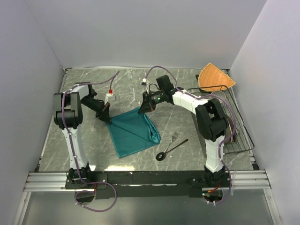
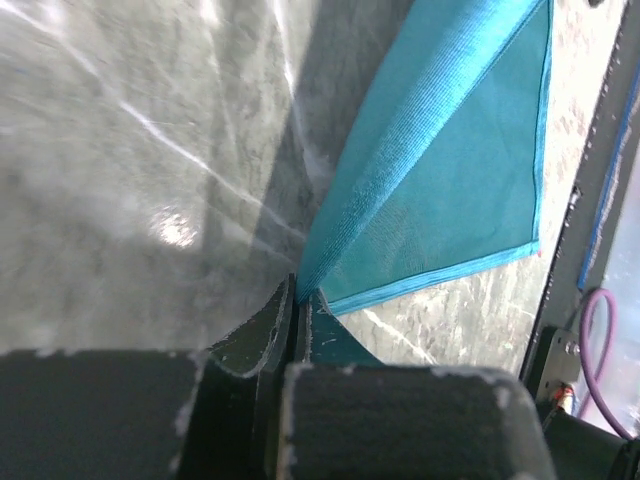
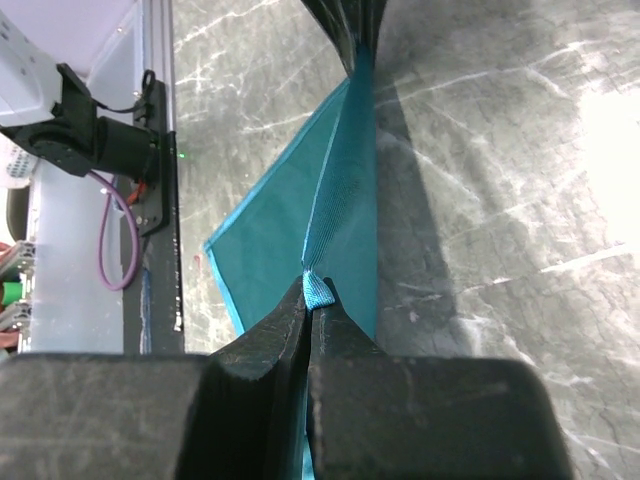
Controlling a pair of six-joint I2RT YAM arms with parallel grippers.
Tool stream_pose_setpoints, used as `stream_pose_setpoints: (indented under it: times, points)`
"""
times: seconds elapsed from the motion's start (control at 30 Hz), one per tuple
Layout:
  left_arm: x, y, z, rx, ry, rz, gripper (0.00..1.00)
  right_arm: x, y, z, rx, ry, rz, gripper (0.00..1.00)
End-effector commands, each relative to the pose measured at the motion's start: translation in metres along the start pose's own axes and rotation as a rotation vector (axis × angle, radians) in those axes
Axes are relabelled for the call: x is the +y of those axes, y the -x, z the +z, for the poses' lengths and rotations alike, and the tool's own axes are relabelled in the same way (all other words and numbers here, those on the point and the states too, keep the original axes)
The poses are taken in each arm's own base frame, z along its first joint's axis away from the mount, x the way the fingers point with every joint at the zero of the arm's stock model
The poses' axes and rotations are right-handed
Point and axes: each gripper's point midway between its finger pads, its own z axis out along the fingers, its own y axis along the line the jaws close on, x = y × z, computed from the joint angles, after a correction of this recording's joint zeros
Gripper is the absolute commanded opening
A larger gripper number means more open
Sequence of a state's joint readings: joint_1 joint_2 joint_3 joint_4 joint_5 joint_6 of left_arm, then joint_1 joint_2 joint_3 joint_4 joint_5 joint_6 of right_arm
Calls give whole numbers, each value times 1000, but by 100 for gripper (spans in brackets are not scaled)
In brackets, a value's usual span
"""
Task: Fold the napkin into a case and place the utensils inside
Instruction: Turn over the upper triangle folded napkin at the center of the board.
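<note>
The teal napkin (image 1: 133, 132) lies on the marble table, its far edge lifted and stretched between both grippers. My left gripper (image 1: 107, 118) is shut on the napkin's far left corner (image 2: 305, 280). My right gripper (image 1: 142, 109) is shut on the far right corner (image 3: 318, 290). The taut folded edge runs between them in the right wrist view (image 3: 345, 170) and in the left wrist view (image 2: 430, 150). The silver fork (image 1: 174, 138) and the dark spoon (image 1: 169, 150) with its round black bowl lie on the table right of the napkin, near the right arm.
An orange woven fan-shaped cloth (image 1: 215, 78) rests at the back right on a black wire rack (image 1: 239, 126). White walls enclose the table on three sides. A metal rail (image 1: 140, 179) runs along the near edge.
</note>
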State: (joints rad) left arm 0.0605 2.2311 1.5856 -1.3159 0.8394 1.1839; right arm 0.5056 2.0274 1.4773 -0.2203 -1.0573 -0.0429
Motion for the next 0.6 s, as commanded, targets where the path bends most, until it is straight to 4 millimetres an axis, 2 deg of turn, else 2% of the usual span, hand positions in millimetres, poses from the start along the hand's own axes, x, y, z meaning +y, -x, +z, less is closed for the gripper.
stream_pose_setpoints:
  times: [0.0, 0.07, 0.13, 0.17, 0.3, 0.4, 0.43, 0.5, 0.53, 0.57]
  points:
    - [-15, 42, -39, -124, 122, 109, 1, 12, 45, -31, -82, -59, -137, 0]
    - [-23, 50, -51, -139, 181, 132, 1, 3, 56, -45, -110, -109, -154, 0]
    - [-23, 55, -59, -147, 244, 132, 1, -1, 70, -59, -141, -145, -182, 0]
    - [-29, 61, -67, -161, 283, 128, 1, -2, 75, -63, -152, -163, -200, 0]
    - [-27, 82, -93, -198, 427, 131, 1, -1, 103, -83, -217, -230, -303, 0]
    - [-22, 104, -118, -253, 549, 160, 1, -11, 131, -99, -293, -313, -405, 0]
    - [-21, 110, -123, -270, 580, 165, 1, -10, 150, -106, -334, -333, -460, 0]
    - [-14, 126, -140, -313, 665, 181, 1, -26, 162, -114, -355, -378, -490, 0]
    - [-12, 134, -149, -329, 702, 195, 1, -24, 187, -124, -408, -412, -562, 0]
    - [-9, 146, -158, -355, 747, 217, 1, -32, 193, -126, -418, -428, -594, 0]
